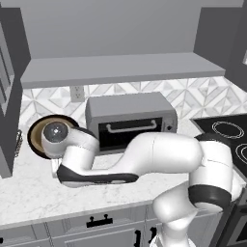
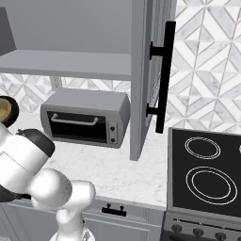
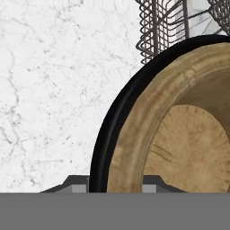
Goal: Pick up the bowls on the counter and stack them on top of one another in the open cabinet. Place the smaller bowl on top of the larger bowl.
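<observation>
Tan wood sits inside glossy black: the smaller bowl (image 3: 188, 148) is already nested in the larger bowl (image 3: 117, 117), so the 2 bowls are stacked, but on the counter (image 1: 29, 198) at its left end, not in the open cabinet (image 1: 120, 67). By my reading, the lift of the pair into that compartment remains. The gripper is right over the stack; the hand view looks onto the bowls' rims from close, with a wire basket (image 3: 166, 22) just behind them. Whether the fingers are apart or clamped on a rim, I cannot tell. For room, the toaster oven (image 1: 130, 120) stands just beside the bowls on the right, and the shelf edge overhangs above; marble lies bare toward the front edge.
</observation>
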Tool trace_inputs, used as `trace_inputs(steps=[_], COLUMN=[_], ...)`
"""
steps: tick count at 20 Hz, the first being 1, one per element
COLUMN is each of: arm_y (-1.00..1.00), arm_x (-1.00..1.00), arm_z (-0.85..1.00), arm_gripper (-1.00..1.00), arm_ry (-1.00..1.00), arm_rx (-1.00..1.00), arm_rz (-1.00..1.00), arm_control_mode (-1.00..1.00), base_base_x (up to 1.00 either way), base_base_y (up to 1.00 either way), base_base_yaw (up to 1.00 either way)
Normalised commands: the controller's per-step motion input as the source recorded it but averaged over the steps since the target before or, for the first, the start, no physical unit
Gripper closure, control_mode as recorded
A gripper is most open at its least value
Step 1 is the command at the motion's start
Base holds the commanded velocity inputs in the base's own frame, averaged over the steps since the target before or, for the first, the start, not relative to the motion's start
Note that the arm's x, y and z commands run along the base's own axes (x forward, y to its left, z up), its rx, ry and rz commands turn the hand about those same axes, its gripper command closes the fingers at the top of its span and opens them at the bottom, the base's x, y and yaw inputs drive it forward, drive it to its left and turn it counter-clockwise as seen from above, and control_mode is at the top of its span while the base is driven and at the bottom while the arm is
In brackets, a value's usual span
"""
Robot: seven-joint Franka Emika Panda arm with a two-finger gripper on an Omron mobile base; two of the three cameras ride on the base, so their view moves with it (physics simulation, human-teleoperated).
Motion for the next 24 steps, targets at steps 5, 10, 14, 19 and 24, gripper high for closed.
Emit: trace_inputs(steps=[5,10,14,19,24], arm_y=[-0.19,-0.30,-0.54,-0.69,-0.86], arm_x=[-0.47,-0.32,-0.41,-0.08,0.88], arm_z=[1.00,1.00,1.00,1.00,0.71], arm_gripper=[1.00,1.00,1.00,1.00,1.00], arm_ry=[-0.04,-0.10,-0.12,-0.06,0.03], arm_rx=[0.00,0.00,0.00,0.00,0.00], arm_rz=[0.00,0.00,0.00,0.00,-0.02], arm_control_mode=[-1.00,-1.00,-1.00,-1.00,-1.00], base_base_x=[0.00,0.00,0.00,0.00,0.00], base_base_y=[0.00,0.00,0.00,0.00,0.00], base_base_yaw=[0.00,0.00,0.00,0.00,0.00])
